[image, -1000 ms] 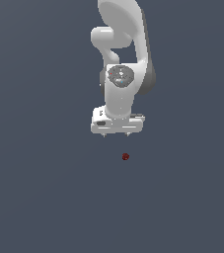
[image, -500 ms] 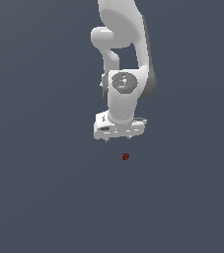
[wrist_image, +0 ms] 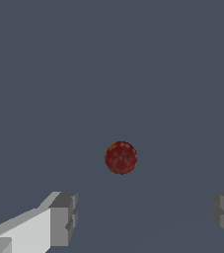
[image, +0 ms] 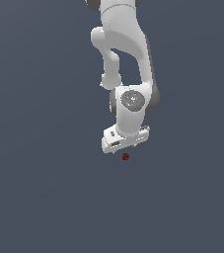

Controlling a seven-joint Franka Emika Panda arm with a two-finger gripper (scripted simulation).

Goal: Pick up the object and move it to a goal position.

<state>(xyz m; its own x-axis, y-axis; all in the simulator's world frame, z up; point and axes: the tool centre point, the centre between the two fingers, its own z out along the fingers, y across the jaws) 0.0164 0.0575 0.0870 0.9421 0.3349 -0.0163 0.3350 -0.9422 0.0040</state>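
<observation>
The object (image: 126,157) is a tiny dark red ball lying on the dark grey floor, also seen in the wrist view as a speckled red ball (wrist_image: 121,157). My white gripper (image: 126,147) hangs just above it, nearly over it, and the ball is much smaller than the hand. In the wrist view the two grey fingertips (wrist_image: 64,217) stand far apart, so the gripper (wrist_image: 143,217) is open with nothing between its fingers. The ball lies on the floor beyond the gap, untouched.
Only the plain dark grey floor (image: 44,197) surrounds the ball. The white arm (image: 123,54) rises from the hand toward the top of the exterior view.
The hand has come down toward the ball and shifted slightly toward the exterior view's right. The ball has not moved.
</observation>
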